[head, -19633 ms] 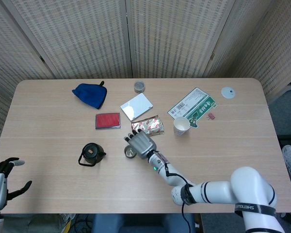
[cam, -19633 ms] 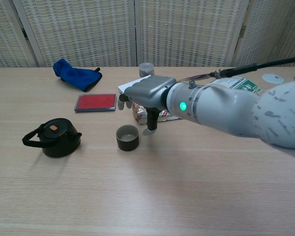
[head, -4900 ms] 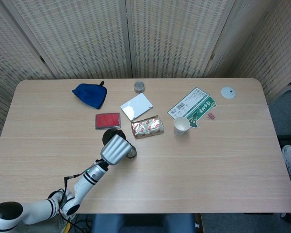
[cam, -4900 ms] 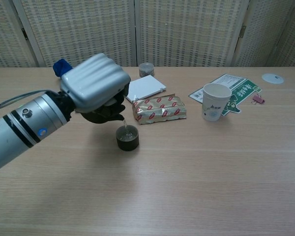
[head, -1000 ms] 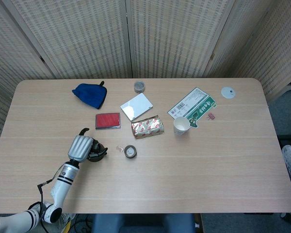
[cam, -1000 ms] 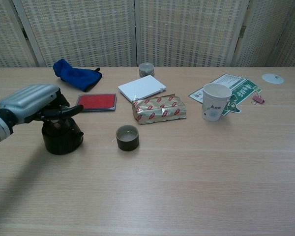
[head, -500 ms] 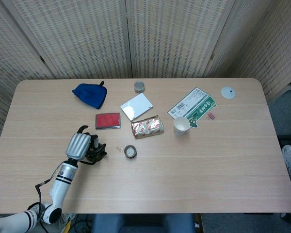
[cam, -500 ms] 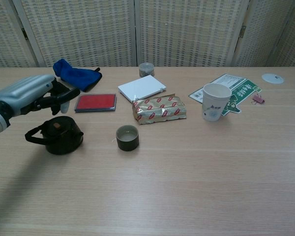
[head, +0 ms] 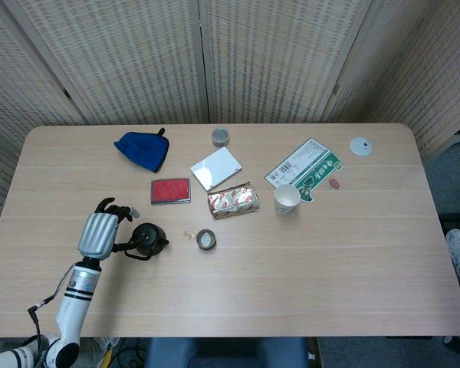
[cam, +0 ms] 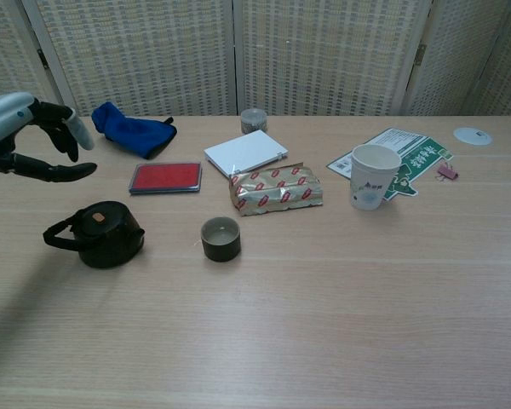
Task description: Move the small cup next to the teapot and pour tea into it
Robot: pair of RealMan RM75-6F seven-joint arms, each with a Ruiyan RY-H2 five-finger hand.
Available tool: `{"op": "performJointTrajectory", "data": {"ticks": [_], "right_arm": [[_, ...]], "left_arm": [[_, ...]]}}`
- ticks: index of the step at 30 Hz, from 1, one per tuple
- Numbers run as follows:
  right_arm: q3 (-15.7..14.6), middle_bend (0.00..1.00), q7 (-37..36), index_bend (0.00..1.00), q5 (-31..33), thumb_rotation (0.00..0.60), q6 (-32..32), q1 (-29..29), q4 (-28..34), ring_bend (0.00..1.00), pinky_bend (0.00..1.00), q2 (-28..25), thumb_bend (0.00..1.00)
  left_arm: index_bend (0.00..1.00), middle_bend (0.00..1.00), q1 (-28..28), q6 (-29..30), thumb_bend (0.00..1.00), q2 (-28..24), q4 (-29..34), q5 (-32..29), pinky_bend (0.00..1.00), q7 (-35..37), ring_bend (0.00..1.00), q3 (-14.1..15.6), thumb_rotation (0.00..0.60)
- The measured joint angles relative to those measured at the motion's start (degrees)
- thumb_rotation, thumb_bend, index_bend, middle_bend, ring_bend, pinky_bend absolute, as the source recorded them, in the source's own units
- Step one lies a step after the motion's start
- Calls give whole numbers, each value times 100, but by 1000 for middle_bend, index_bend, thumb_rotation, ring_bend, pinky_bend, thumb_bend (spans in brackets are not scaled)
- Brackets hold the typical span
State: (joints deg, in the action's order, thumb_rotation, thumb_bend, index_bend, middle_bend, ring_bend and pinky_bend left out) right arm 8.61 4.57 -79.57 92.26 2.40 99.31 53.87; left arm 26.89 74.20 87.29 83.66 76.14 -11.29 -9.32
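a black teapot (cam: 100, 233) stands on the tabletop (cam: 341, 290) with a small cup (cam: 221, 239) near its right; the left hand (cam: 21, 136) hovers above, fingers spread, holding nothing.

1. The left robot hand (head: 100, 232) is showing a ribbed silver-grey back shell; its fingers (cam: 66, 128) are looking black.
2. A white forearm is carrying black bands near the wrist; a thin dark cable is trailing beside it.
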Motion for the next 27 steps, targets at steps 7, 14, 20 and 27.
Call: {"op": "performJointTrajectory", "data": {"ticks": [7, 14, 20, 27], "right_arm": [[-120, 217, -82, 200, -201, 600, -123, -48, -87, 152, 218, 19, 203], [-296, 218, -254, 200, -541, 600, -246, -122, -282, 152, 218, 166, 202], [-420, 218, -339, 201, -811, 600, -253, -160, -423, 152, 218, 336, 202], [-529, 219, -364, 209, -980, 600, -163, -135, -543, 152, 218, 553, 202]], "left_arm": [[396, 448, -355, 219, 223, -416, 437, -202, 141, -334, 372, 119, 600], [399, 448, -799, 711, 223, -708, 789, -213, 141, -366, 372, 251, 600], [401, 448, -1281, 1216, 223, -1009, 1089, -31, 141, -385, 372, 521, 600], [403, 448, -1783, 1761, 223, -1230, 1282, 347, 141, -305, 372, 802, 600]]}}
